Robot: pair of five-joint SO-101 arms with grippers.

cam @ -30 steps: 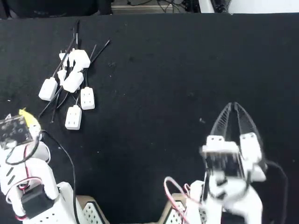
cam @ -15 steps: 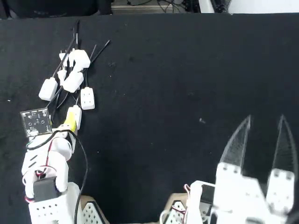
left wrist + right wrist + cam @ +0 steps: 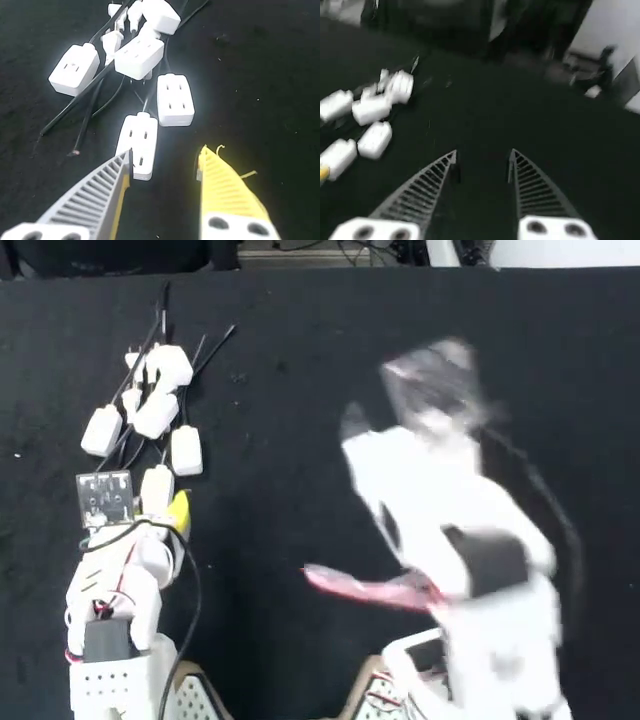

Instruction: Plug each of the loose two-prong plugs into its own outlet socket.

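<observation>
A cluster of white outlet sockets and two-prong plugs on black cords lies at the table's far left (image 3: 150, 415). In the left wrist view, two sockets lie closest: one (image 3: 137, 145) just beyond the grey finger, another (image 3: 175, 99) a little farther. Three more sockets (image 3: 75, 69) (image 3: 139, 57) and the plugs (image 3: 160, 15) lie behind them, tangled in cords. My left gripper (image 3: 164, 162) is open and empty, hovering right at the nearest socket (image 3: 157, 485). My right gripper (image 3: 482, 157) is open and empty above bare cloth, with the cluster (image 3: 370, 110) off to one side. The right arm (image 3: 440, 490) is blurred over mid-table.
The table is covered in black cloth (image 3: 300, 390), bare between the cluster and the right arm. Both arm bases stand at the near edge. Cables and furniture show beyond the far edge (image 3: 530, 30).
My left arm has advanced from the near left corner up to the sockets. The right arm has swung from the near right up over mid-table, turning toward the cluster.
</observation>
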